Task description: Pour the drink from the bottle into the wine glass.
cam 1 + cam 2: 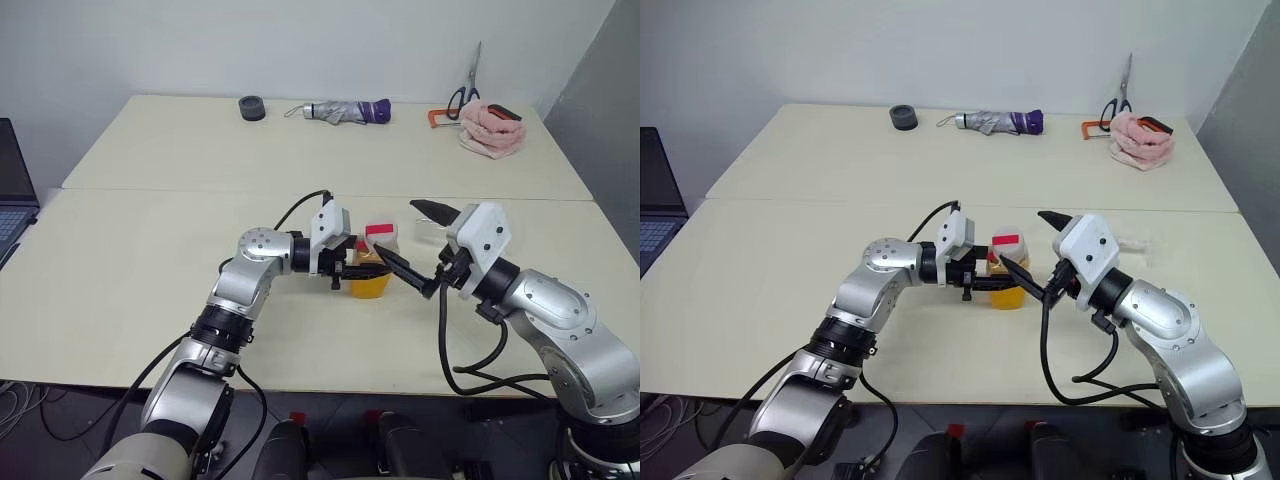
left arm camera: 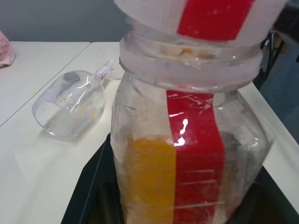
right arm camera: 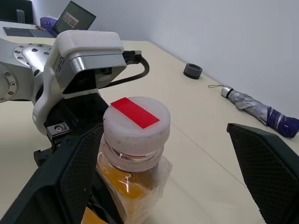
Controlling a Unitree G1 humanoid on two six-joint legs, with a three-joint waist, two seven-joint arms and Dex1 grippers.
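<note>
Orange drink [image 1: 371, 284] sitting in upright bottle [image 1: 374, 262], left pincer [image 1: 352, 268] clenching it.
Right pincer [image 1: 424, 245] gaping wide around white cap; wine glass [image 2: 70, 103] lying tipped on tabletop [image 1: 150, 260], nearer right edge.

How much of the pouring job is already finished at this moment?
Done: the left gripper is shut on the bottle. In hand: the open right gripper brackets its cap. Left: uncapping, standing up the wine glass, which lies on its side, and pouring the drink.

Office-like test room with plain work tables

Two cream tables [image 1: 200, 250] stand pushed together against a bare white wall [image 1: 300, 45]; an open laptop [image 1: 12, 195] sits at one side, and a folded umbrella [image 1: 345, 111], scissors [image 1: 466, 92] and a pink cloth [image 1: 490, 127] lie along the far edge.
</note>
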